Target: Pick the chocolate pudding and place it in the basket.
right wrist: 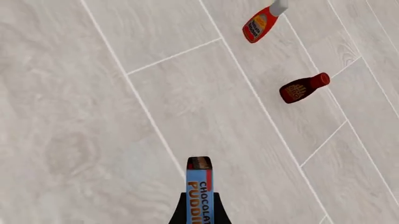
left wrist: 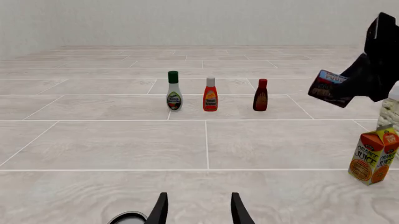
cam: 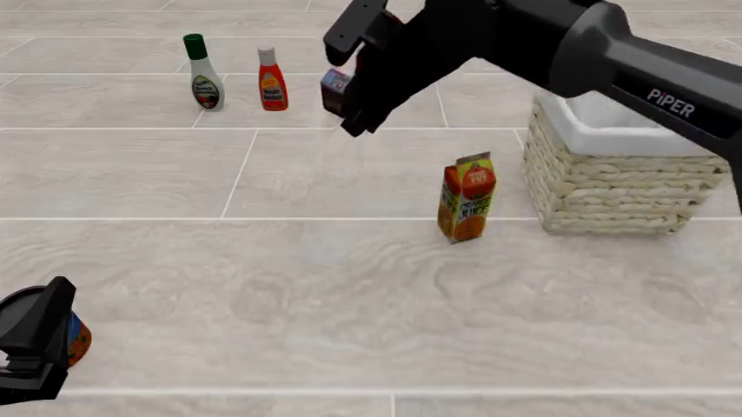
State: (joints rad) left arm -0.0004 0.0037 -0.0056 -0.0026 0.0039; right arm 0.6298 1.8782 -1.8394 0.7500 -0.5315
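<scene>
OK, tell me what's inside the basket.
Only the basket's white cloth lining shows, folded over the rim. Its floor is hidden behind the near wall and the right arm. The chocolate pudding sits in the right tool, raised.

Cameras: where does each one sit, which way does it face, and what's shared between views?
Front: fixed above and behind the arms, looking forward and down; right arm holds the chocolate pudding aloft, basket at right.
Left wrist: low behind the left gripper, facing forward; sees three bottles, the juice carton.
Right wrist: high, looking down past the right gripper.
Shared: the pudding shows in all three.
</scene>
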